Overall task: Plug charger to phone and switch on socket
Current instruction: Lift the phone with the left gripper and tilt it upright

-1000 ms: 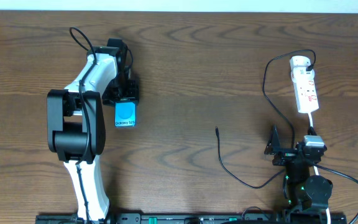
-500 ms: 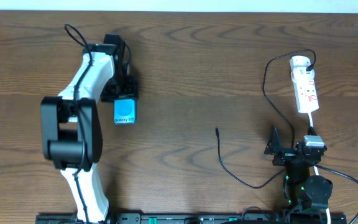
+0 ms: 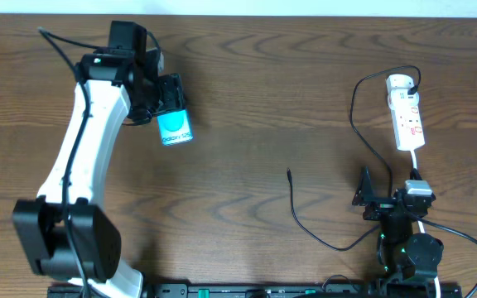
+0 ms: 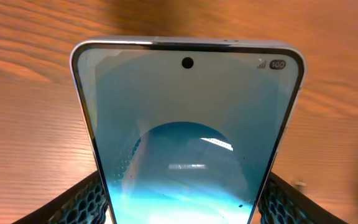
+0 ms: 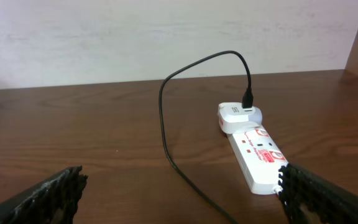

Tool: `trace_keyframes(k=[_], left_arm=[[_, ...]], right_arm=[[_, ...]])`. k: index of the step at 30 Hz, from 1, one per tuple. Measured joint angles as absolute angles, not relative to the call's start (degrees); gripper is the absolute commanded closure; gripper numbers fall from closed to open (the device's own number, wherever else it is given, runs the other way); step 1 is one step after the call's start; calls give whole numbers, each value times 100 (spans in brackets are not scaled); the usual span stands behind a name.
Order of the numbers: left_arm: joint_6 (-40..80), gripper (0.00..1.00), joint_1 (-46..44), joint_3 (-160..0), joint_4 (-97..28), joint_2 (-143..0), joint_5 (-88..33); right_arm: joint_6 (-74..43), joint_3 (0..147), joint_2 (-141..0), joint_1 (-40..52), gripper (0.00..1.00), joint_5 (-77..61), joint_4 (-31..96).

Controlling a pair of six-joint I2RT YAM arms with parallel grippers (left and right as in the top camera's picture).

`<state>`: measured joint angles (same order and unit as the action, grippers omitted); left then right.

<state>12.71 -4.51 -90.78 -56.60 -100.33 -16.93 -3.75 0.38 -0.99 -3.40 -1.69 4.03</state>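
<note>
My left gripper (image 3: pixel 169 110) is shut on the phone (image 3: pixel 175 128), whose turquoise screen faces up at the table's far left. In the left wrist view the phone (image 4: pixel 188 137) fills the frame, with a black finger pressed against each long edge at the bottom and my left gripper (image 4: pixel 182 208) clamping it there. The charger (image 3: pixel 305 225) is a thin black cable. Its free plug tip (image 3: pixel 289 172) lies on the wood mid-table, far from the phone. The white socket (image 3: pixel 406 112) lies at the far right. My right gripper (image 3: pixel 381 201) stands open in front of the socket (image 5: pixel 257 152), with the charger (image 5: pixel 163 118) curving between its fingers (image 5: pixel 48 196).
The socket's white cord (image 3: pixel 418 161) runs back toward the right arm's base (image 3: pixel 408 252). The black cable loops up out of the adapter (image 5: pixel 238 113) at the socket's far end. A pale wall stands behind the table's far edge (image 5: pixel 104 84).
The left arm has stretched toward the far left and carried the phone away from the table's front, turning it slightly. The right arm, charger and socket have not moved.
</note>
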Motion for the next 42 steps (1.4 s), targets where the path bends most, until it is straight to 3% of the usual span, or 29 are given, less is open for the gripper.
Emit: trace_keyframes(k=[14,24,33,42], left_arm=[[4069,93,-419,-9078,-5680,-9767,-4051],[6361,93,80,-9078,-5680,-9765,-6348],[6873,93,447,-9078,-5680,-9765,-7985],[6904,93,558,-9078,-5680,-9767,-8556]], right_arm=[[-375,38,-99,-340,1,-169,403],[-375,38,-99,-340,1,-169,403],[-375,38,-99,-340,1,-169,403],[-375,38,-99,-340,1,-169,403]])
